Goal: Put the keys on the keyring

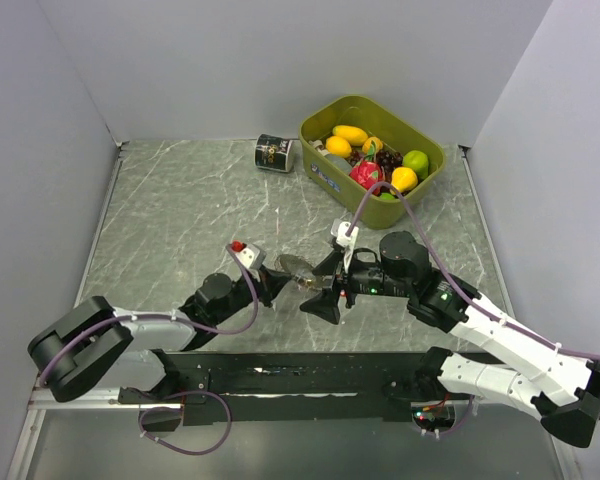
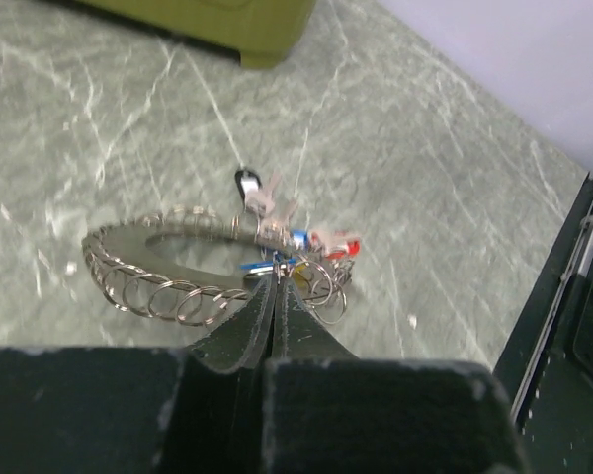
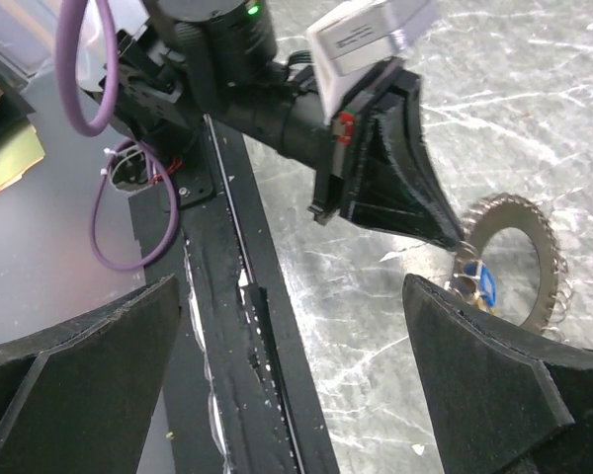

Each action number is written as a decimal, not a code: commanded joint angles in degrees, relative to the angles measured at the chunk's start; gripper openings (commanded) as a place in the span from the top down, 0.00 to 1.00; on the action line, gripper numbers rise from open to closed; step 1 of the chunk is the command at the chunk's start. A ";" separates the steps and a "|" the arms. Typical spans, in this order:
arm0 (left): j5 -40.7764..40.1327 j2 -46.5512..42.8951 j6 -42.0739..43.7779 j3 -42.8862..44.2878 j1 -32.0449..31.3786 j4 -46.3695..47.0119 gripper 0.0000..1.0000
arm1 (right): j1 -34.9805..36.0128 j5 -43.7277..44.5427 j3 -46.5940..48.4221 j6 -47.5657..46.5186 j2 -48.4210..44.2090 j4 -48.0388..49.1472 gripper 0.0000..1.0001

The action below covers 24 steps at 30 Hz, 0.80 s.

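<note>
The keyring (image 1: 298, 270), a silvery ring of coiled wire, is at mid-table between the two arms. In the left wrist view the keyring (image 2: 148, 288) stands tilted off the marble, with the keys (image 2: 301, 244) bunched at its near right edge, showing blue, red and dark tags. My left gripper (image 2: 275, 282) is shut, its tips pinching the ring's rim right at that bunch. My right gripper (image 1: 318, 286) is wide open just right of the ring. In its wrist view the right gripper (image 3: 292, 296) holds nothing, and the keyring (image 3: 534, 252) lies beyond its right finger (image 3: 504, 385).
A green bin (image 1: 432, 152) of toy fruit stands at the back right, a black can (image 1: 273, 153) lies to its left. A black rail (image 1: 280, 370) runs along the near edge between the arm bases. Grey walls close in the left and right sides.
</note>
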 commanded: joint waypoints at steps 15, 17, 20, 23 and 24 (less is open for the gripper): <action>-11.90 -20.74 -1.88 -7.76 -3.91 -1.92 0.04 | -0.23 -2.59 -0.45 2.27 1.17 5.57 0.00; -12.16 -22.24 -1.79 -7.75 -4.00 -3.42 0.04 | -0.23 -2.59 -0.28 2.27 1.61 5.75 0.00; -14.01 -25.40 -3.10 -8.02 -4.00 -7.72 0.04 | -0.23 -2.06 -0.45 2.36 1.61 6.10 0.00; -16.64 -29.88 -4.95 -7.93 -3.91 -15.36 0.04 | -0.40 0.22 -1.59 2.79 1.35 6.28 0.00; -17.69 -32.59 -5.48 -7.32 -3.91 -17.73 0.04 | -0.23 2.75 -2.81 2.97 1.09 6.19 0.00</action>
